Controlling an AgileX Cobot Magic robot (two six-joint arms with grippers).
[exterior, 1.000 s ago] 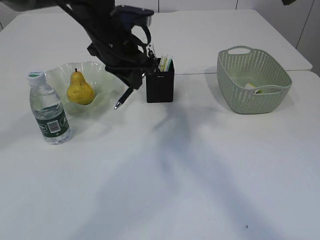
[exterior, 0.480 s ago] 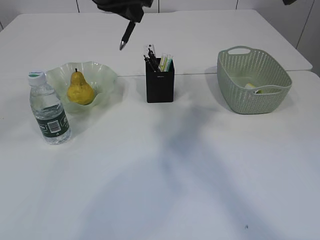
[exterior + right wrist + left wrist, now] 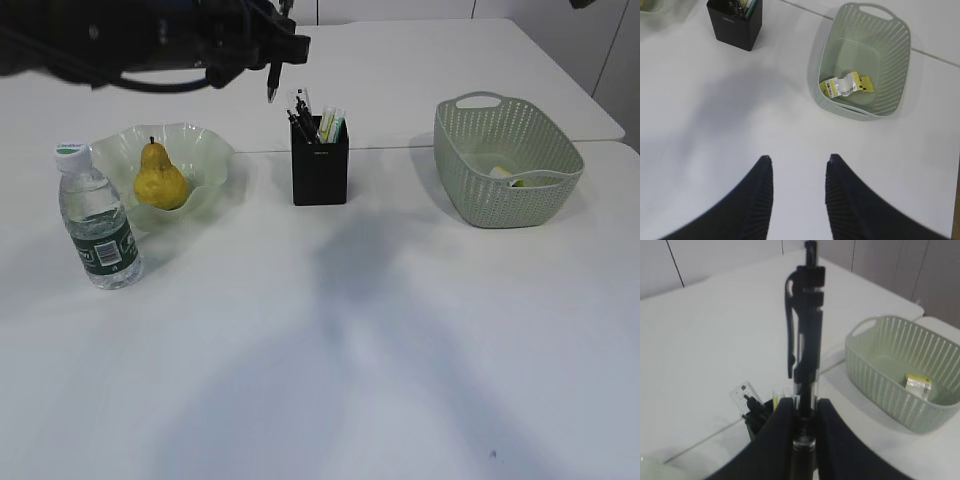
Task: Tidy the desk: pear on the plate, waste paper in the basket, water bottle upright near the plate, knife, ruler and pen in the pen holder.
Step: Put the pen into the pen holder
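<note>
The pen [image 3: 804,347] is held upright, tip down, clamped in the left gripper [image 3: 804,432] at upper centre, above the pen holder [image 3: 320,160]. The right gripper [image 3: 797,192] is spread open.

The white table [image 3: 330,330] carries four things, placed here relative to the black pen holder [image 3: 320,172], which stands near the table's middle towards the back. Left of the holder sits a wavy pale green plate [image 3: 205,160]. Further left and nearer the front edge, a water bottle [image 3: 98,220] stands upright, just beside the plate. Well to the right of the holder rests a green basket [image 3: 507,160].
</note>
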